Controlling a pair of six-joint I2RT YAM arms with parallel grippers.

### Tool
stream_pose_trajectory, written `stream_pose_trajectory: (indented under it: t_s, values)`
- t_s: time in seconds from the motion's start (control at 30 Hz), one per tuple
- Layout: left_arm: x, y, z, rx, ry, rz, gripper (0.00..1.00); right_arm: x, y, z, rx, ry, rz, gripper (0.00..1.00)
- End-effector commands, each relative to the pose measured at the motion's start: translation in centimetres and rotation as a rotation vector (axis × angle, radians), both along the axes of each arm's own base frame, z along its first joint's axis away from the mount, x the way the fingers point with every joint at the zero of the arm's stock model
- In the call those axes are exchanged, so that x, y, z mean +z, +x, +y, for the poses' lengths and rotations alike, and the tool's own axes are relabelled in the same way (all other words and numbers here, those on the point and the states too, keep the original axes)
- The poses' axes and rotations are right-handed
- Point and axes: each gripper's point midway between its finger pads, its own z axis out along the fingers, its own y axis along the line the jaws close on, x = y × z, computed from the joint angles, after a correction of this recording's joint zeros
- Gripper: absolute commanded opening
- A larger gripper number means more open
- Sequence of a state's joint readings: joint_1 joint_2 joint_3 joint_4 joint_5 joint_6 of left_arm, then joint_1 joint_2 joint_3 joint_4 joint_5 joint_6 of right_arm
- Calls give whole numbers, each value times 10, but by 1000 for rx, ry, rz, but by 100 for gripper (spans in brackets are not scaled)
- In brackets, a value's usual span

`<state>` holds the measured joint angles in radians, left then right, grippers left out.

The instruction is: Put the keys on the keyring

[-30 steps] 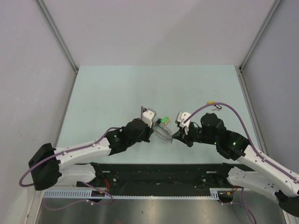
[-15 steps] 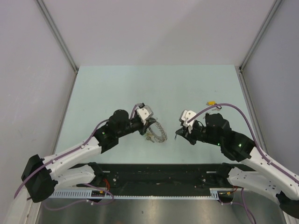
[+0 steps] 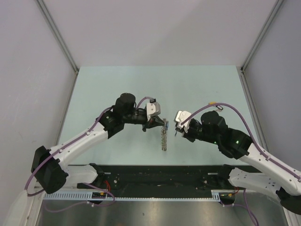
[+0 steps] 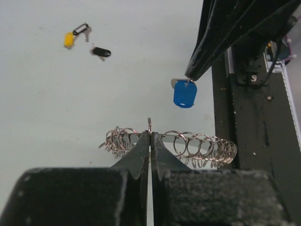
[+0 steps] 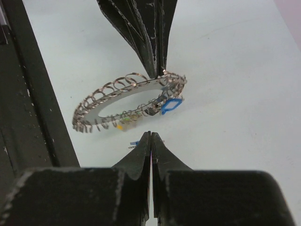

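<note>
1. Looking from above, you see your left gripper (image 3: 159, 124) clamped on a small loop at the rim of the keyring (image 3: 163, 137); the keyring hangs edge-on beneath it.
2. Your right gripper (image 3: 177, 132) is closed on a blue-tagged key (image 4: 184, 93), just beside the keyring, not touching it.
3. A yellow-tagged key (image 4: 69, 39) and a black-tagged key (image 4: 101, 52) lie on the table (image 4: 47, 94), well apart from the keyring.

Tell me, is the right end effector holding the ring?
No: the left end effector pinches the ring, while the right end effector holds a blue key apart from it.
</note>
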<state>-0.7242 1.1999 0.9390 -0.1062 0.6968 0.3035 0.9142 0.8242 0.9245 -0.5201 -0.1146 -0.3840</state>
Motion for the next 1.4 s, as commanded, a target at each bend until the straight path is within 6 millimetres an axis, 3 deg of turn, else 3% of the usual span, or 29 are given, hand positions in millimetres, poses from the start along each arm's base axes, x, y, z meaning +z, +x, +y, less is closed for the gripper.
stream_pose_trajectory:
  t_s: [0.0, 0.3, 0.53, 0.9, 1.37]
  values:
    - [10, -17, -4, -132, 19, 33, 0, 21, 5, 2, 12, 2, -86, 0]
    - [-15, -18, -5, -135, 82, 146, 1, 16, 1, 12, 64, -4, -70, 0]
    - [-22, -17, -9, -141, 119, 210, 0, 8, 0, 19, 86, -22, -55, 0]
    - [-39, -32, -16, -173, 214, 218, 0, -5, 0, 26, 77, -56, -78, 0]
    - [-32, -43, -19, -204, 195, 175, 0, -26, -3, 27, 80, -116, -37, 0]
